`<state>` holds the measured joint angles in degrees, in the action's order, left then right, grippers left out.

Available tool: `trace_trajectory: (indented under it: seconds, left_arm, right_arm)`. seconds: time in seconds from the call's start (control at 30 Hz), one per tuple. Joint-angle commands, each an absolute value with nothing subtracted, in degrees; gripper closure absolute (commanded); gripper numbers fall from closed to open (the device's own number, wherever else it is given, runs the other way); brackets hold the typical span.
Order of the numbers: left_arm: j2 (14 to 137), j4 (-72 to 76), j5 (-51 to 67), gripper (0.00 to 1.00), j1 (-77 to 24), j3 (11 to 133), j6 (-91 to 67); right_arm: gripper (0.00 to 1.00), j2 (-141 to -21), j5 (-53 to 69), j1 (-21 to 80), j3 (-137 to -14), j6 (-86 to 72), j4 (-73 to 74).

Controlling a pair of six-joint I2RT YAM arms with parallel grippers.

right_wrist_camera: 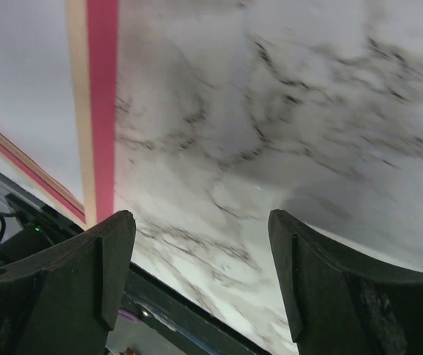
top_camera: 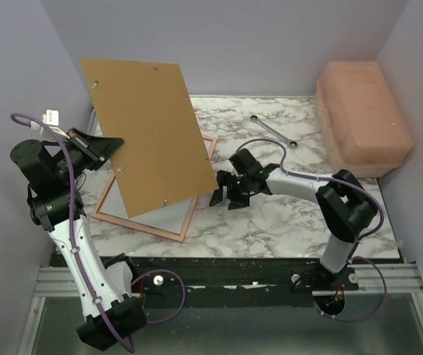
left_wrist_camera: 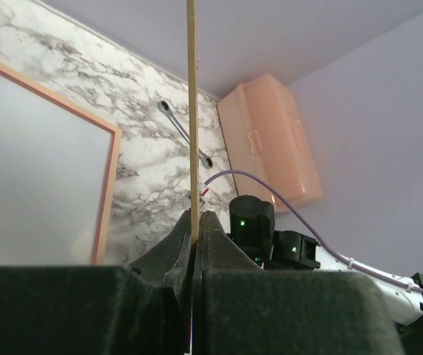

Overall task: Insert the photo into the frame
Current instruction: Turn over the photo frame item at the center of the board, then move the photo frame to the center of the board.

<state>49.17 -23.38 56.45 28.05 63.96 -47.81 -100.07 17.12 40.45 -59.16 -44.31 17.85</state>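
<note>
Watching from beside the rig, I'd say the coming move turns on how the frame lies from the right end effector. The frame is flat on the marble surface, on that arm's own left, with its right long edge just beside the fingertips. Its long axis runs away from the arm bases toward the back wall, leaning slightly rightward, so that edge passes right in front of the right arm. Seen from the right wrist, it shows as a pink strip with a pale wood strip alongside it. The right end effector is released: its fingers stand wide apart with only bare marble between them.

The photo, as far as I can judge, is the blank pale sheet lying inside the frame, white back up. No printed side is on show, so I can't be sure.

The left end effector is clenched on the left edge of the brown backing panel. It holds the panel raised and tilted over the frame's far and left parts. From its own wrist the panel appears edge-on, pinched between the pads. That leaves the right arm nearer and free, low by the frame's edge.

I can read no writing anywhere. The spanner and the pink plastic case at the back show no legible brand or label.
</note>
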Motion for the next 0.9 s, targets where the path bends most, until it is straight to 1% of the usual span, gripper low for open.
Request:
trace_trajectory:
  seconds: [0.0, 0.07, 0.23, 0.3, 0.4, 0.47, 0.7, 0.77, 0.8, 0.87]
  left_arm:
    - [46.18, -15.50, 58.92, 1.00, 32.45, 65.85, -52.64]
    - [45.54, -13.64, 58.57, 1.00, 33.25, 65.51, -54.98]
    - [44.11, 6.14, 60.64, 1.00, 35.65, 59.23, -70.60]
    - [44.37, 11.84, 60.74, 1.00, 35.79, 57.84, -75.43]
    - [44.65, 17.29, 60.73, 1.00, 35.78, 56.88, -79.04]
    - [44.48, 18.37, 60.82, 1.00, 35.77, 56.78, -79.37]
    - [43.95, 20.04, 62.94, 1.00, 35.77, 56.85, -78.84]
    - [43.99, 18.75, 63.63, 1.00, 35.77, 57.12, -77.53]
    - [43.94, 17.51, 63.89, 1.00, 35.79, 57.29, -76.33]
    - [43.25, 14.73, 63.79, 1.00, 35.77, 57.39, -73.85]
  right_arm:
    - [0.22, -105.17, 15.84, 42.46, -63.97, -47.53, 12.25]
    - [0.25, -107.82, 16.91, 42.84, -65.21, -48.80, 10.26]
    - [0.26, -113.14, 19.23, 43.21, -68.16, -51.31, 6.11]
    - [0.28, -114.99, 19.66, 43.45, -68.91, -52.33, 4.49]
    - [0.29, -117.29, 19.13, 44.25, -71.30, -52.84, 4.44]
    - [0.30, -118.85, 17.62, 44.99, -73.59, -52.41, 5.89]
    - [0.40, -126.41, 1.73, 48.78, -86.66, -46.53, 24.63]
    - [0.41, -128.82, -3.67, 49.92, -90.44, -44.75, 30.10]
    - [0.43, -130.03, -5.41, 50.36, -92.10, -44.08, 33.04]
    - [0.52, -131.93, -8.39, 50.79, -94.11, -43.16, 36.49]
